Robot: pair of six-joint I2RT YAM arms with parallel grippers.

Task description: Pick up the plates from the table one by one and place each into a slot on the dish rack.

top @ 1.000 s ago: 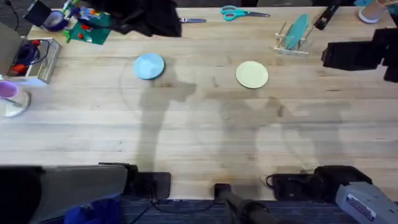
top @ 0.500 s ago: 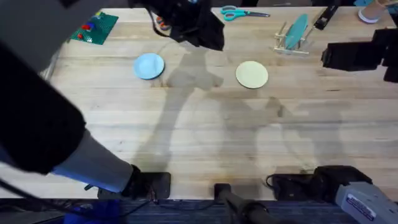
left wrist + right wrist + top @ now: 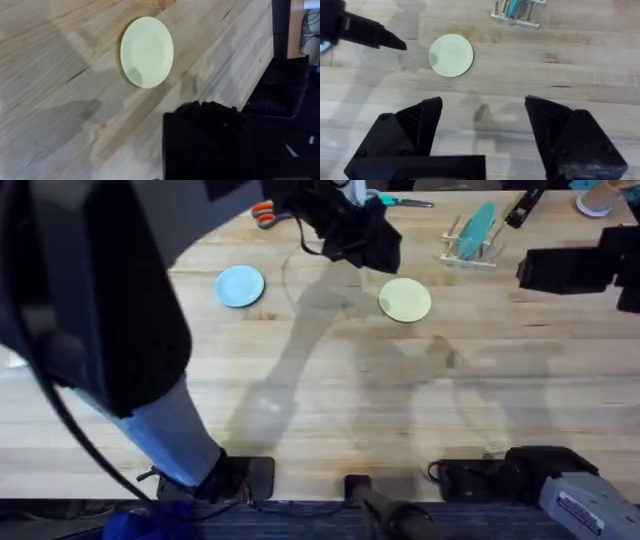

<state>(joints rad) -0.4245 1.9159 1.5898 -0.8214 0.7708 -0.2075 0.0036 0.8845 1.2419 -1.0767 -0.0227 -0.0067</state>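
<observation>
Rack (image 3: 470, 242) of pale wood stands in the upper right of the overhead frame near the table's far edge, with one teal plate (image 3: 479, 227) standing upright between its pegs; neighbouring gaps look free. Flat on the table (image 3: 340, 410) lie a light blue plate (image 3: 239, 286), upper left of centre, and a pale yellow plate (image 3: 405, 299) right of centre, well apart from each other. The left gripper (image 3: 352, 230) hangs near the top centre, just up and left of the yellow plate; its fingers are shut. The right gripper (image 3: 482, 127) has its fingers spread wide, holding nothing. Scissors (image 3: 385, 200) lie along the far edge. The wide middle and near planks give open room.
</observation>
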